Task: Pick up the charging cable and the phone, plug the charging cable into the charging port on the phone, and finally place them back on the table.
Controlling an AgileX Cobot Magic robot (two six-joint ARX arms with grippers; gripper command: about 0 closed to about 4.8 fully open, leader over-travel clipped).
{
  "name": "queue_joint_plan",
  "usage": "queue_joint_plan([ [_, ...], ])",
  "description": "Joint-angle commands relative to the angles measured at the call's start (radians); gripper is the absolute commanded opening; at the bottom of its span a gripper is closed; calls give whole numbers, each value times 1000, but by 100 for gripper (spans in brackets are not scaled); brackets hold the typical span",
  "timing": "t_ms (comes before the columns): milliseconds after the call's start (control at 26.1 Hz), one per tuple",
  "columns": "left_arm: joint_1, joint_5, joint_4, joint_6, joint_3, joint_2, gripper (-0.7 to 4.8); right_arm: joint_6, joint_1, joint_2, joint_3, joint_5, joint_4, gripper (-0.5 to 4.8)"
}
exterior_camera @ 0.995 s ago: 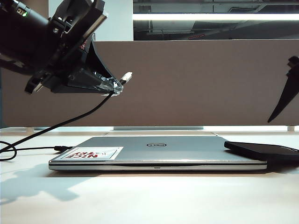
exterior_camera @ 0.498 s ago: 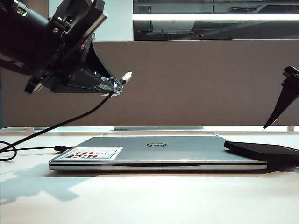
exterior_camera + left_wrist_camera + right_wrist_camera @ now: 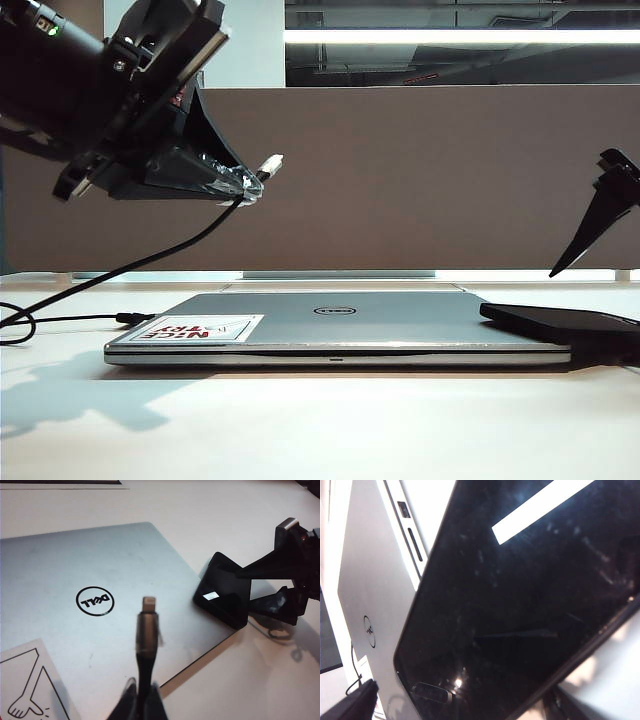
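My left gripper [image 3: 246, 186] hangs high at the left, shut on the charging cable [image 3: 150, 260]. Its silvery plug tip [image 3: 149, 604] sticks out past the fingers [image 3: 131, 700] over the laptop lid. The black phone [image 3: 565, 322] lies at the right, one end propped on the laptop's corner; its charging port does not show. My right gripper [image 3: 590, 225] stands open just above the phone. In the right wrist view the phone's glossy screen [image 3: 520, 595] fills the picture, with a dark finger [image 3: 350, 705] off each side of it. The white table [image 3: 320, 420] spreads below.
A closed silver laptop [image 3: 340, 325] with a red-lettered sticker [image 3: 205, 328] lies mid-table. A second thin cord's black plug [image 3: 130, 318] rests on the table left of it. A tall grey-brown divider panel [image 3: 420, 180] closes off the back.
My right gripper has come down and to the left, closer to the phone. The left gripper and the cable have kept still.
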Motion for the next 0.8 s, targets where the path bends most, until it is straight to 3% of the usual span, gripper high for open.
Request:
queue_joint_plan([
  [38,0,0,16,-2,6,-3,-6,0,-2,1,3,-2,10,441],
  [383,0,0,21,-2,6,-3,-6,-1,-37,5,2,-4,19,440],
  [804,0,0,21,-2,6,-3,-6,3,-42,69,-42,-90,131,430],
])
